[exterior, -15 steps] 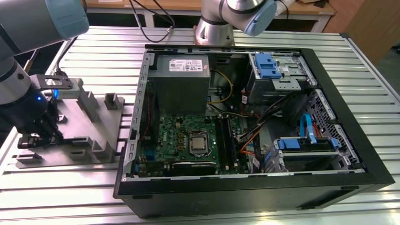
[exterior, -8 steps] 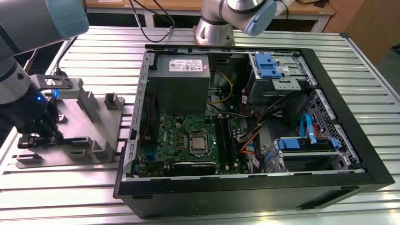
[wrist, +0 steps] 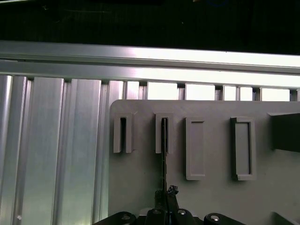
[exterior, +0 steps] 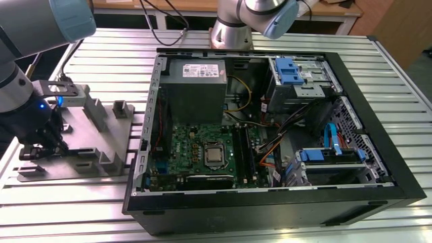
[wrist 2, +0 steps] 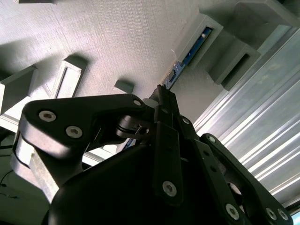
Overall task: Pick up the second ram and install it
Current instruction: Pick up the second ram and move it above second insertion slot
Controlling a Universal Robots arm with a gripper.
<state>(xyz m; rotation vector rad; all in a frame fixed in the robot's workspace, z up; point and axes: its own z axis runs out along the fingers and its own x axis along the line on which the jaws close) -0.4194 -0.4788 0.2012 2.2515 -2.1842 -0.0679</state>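
Presently, item by item.

1. Gripper (exterior: 38, 151), in both wrist views (wrist 2: 161, 96) (wrist: 164, 205). It is low over the fixture plate (exterior: 68, 171), at the plate's end toward the exterior view's left. The black fingers are drawn together to a narrow tip, with the card's near end between them. Judged clamped on the card, not merely resting beside it.

2. Second ram (wrist: 164, 159): a thin dark board, seen edge-on as a single line in the first wrist view. The second wrist view shows a blue face with small fittings (wrist 2: 187, 56). It stands on its long edge, faces upright to the plate. The long axis lies level along the plate, running straight out from the fingertips. The far end sits inside a slotted block (wrist: 169, 136), so the card looks not yet drawn out of its holder. The axis is in line with the slots of the neighbouring blocks (wrist: 194, 147).

3. Slotted block, grey. It likely keeps the card upright, leaving the free end bare for the fingers to reach. The grip at that end appears chosen to keep the card in this on-edge attitude.

4. Computer case (exterior: 270, 205), open on its side, close beside the plate toward the exterior view's right. Inside it is a green motherboard (exterior: 192, 144) with dark memory slots (exterior: 242, 152) beside the processor socket. Whether a slot is already filled cannot be told.

5. Table (exterior: 101, 45): ribbed aluminium, bearing both plate and case.
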